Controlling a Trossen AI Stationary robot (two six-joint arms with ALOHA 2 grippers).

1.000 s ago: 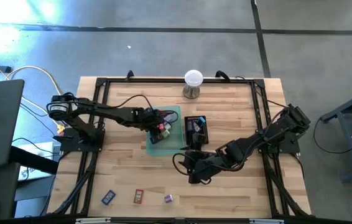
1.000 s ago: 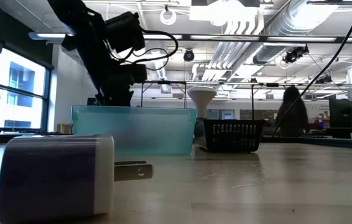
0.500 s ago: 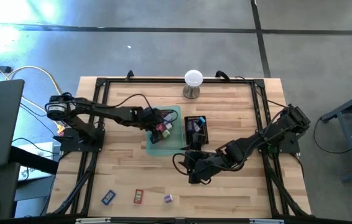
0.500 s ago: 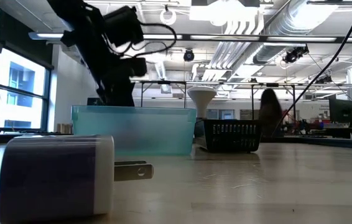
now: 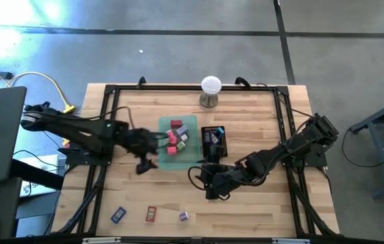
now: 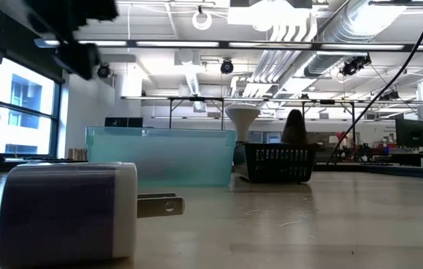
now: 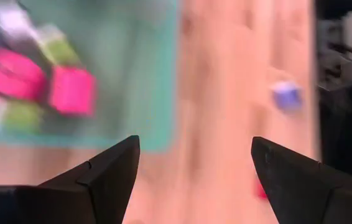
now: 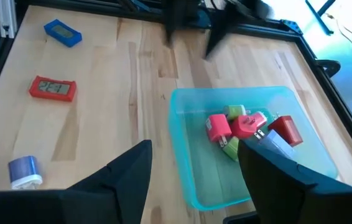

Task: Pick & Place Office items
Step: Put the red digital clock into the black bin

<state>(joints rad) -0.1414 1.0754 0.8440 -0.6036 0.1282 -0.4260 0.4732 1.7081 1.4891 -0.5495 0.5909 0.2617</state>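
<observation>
1. Two arms are over the table; the left gripper point(image 5: 146, 154) hangs just off the near-left edge of the translucent green tray point(image 5: 190, 120), its fingers point(image 7: 104, 177) spread wide with nothing between them.
2. Beneath that gripper, in its wrist view, lie bare wood and the tray's edge, with a pink block point(image 7: 71, 91) and green bits inside the tray.
3. From above, the tray holds a cluster of office items point(image 5: 176, 135): red, pink, green and pale pieces, bunched toward its middle.
4. The right gripper point(image 5: 209, 186) waits high over the wood, near the front of the black mesh tray point(image 5: 214, 140); its fingers point(image 8: 117, 180) stand apart and empty.
5. Three more items lie loose near the table's front edge: a blue flat piece point(image 5: 118, 215), a red flat piece point(image 5: 151, 214) and a purple-and-white plug block point(image 5: 184, 215), well apart from both grippers.
6. At table level the plug block point(image 6: 69, 213) fills the foreground, prongs pointing right.
7. A white funnel-shaped cup on a metal stand point(image 5: 210, 90) sits at the far edge.
8. A person point(image 6: 295, 128) stands in the room beyond.
</observation>
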